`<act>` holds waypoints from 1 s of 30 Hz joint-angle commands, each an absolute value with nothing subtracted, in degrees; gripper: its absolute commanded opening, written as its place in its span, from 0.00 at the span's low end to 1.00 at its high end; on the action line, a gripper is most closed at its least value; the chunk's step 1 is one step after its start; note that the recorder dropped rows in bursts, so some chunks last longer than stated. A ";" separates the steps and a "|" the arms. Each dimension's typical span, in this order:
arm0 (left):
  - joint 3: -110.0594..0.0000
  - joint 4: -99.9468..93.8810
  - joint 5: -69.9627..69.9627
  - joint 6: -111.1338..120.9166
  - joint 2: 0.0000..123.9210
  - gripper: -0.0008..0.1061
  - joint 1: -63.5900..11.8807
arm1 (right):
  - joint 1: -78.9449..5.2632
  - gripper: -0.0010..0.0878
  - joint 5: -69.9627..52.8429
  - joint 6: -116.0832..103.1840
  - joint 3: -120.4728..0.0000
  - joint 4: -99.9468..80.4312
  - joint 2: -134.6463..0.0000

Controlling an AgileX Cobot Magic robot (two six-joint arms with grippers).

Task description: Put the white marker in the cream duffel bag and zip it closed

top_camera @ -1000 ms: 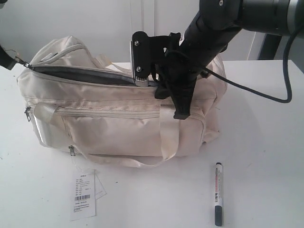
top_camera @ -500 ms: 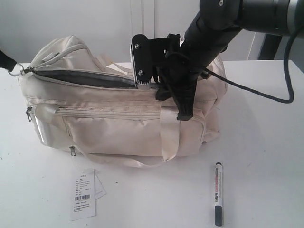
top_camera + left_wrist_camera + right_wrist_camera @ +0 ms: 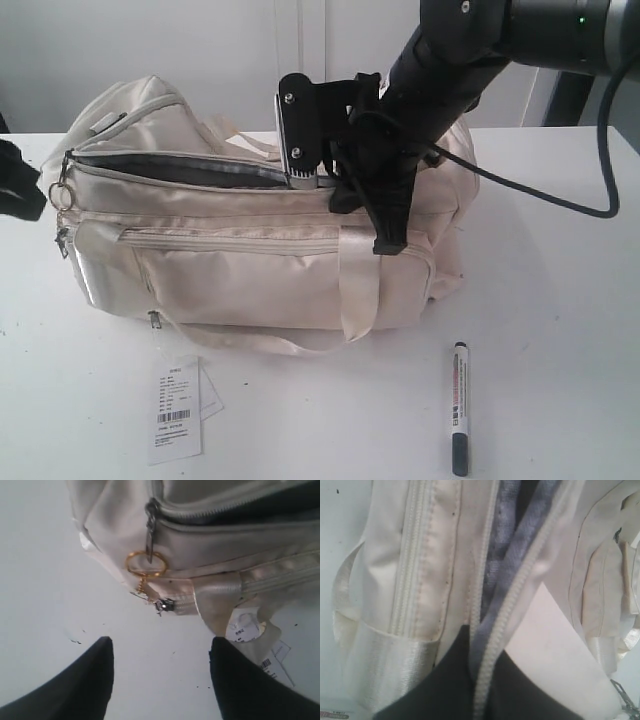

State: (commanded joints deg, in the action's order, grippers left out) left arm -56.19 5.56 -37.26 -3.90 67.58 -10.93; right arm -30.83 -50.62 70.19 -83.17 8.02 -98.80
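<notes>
Before the cream duffel bag (image 3: 250, 280) lay the white marker (image 3: 459, 408) and barcode tag (image 3: 176, 410); right gripper (image 3: 477, 680) clamped its zip edge; left gripper (image 3: 161, 645) gaped alongside.

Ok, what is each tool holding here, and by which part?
Right tool pinches the bag by the zipper edge of its top opening. Left tool is open, holding nothing.

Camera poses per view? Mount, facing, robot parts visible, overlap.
Exterior: off-arm, looks past the white marker to the cream duffel bag; right gripper and right arm show.
Left wrist: faces the bag end with the zipper pull; open left gripper shows.
Right wrist: faces the open main zipper; right gripper, shut, pinches its edge.
Shared: exterior and left wrist both show the barcode tag.
</notes>
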 joint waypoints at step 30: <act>-51.31 28.31 -18.68 -19.26 66.75 0.56 -0.16 | -41.05 0.74 -37.71 53.01 -88.78 35.31 -99.00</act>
State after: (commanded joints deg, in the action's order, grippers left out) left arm -51.31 28.31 -18.68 -19.26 66.75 -0.16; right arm -41.05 -37.71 53.01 -88.78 35.31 -99.00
